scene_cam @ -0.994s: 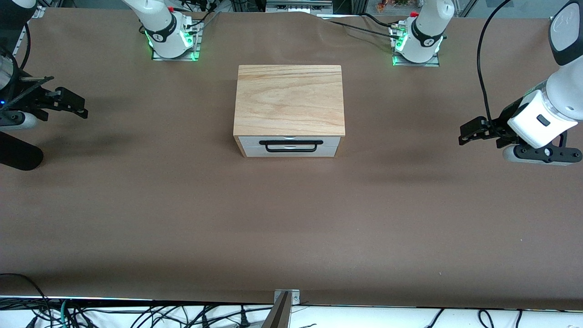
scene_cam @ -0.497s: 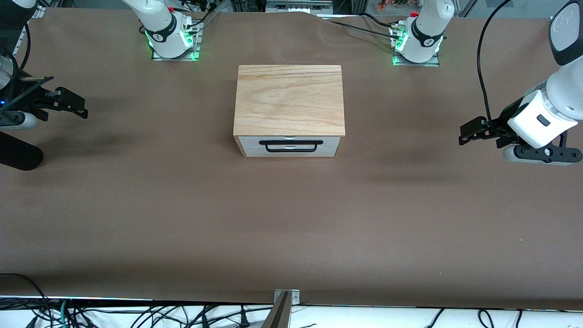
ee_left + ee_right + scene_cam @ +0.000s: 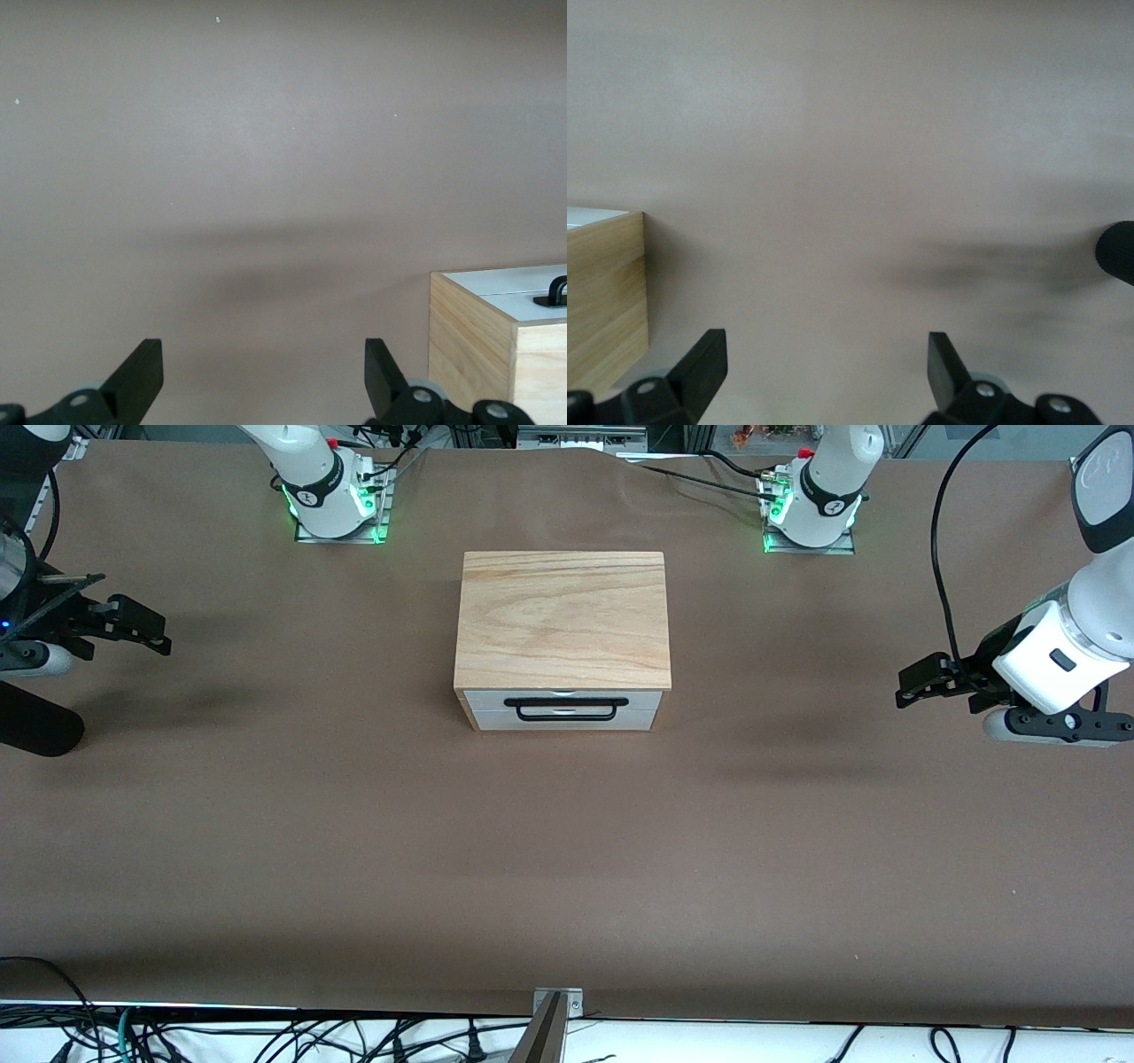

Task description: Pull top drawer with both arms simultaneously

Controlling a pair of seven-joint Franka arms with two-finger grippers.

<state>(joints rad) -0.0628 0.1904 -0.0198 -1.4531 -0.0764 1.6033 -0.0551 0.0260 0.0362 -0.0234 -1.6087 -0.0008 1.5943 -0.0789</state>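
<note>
A wide desk [image 3: 567, 850] covered in plain brown paper fills nearly the whole front view, its surface matte and lightly creased near the top edge. Soft shadows lie across it in dull patches. Along the near edge a white strip carries a tangle of black cables [image 3: 266, 1041], and a small metal bracket [image 3: 558, 1001] sits at the middle. Past the top edge stands what may be metal framing [image 3: 580, 436].

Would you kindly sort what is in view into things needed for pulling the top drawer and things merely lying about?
Needed:
top drawer, shut
black handle
left tool, open, waiting
right tool, open, waiting

Lying about:
loose cables off the table's near edge
</note>
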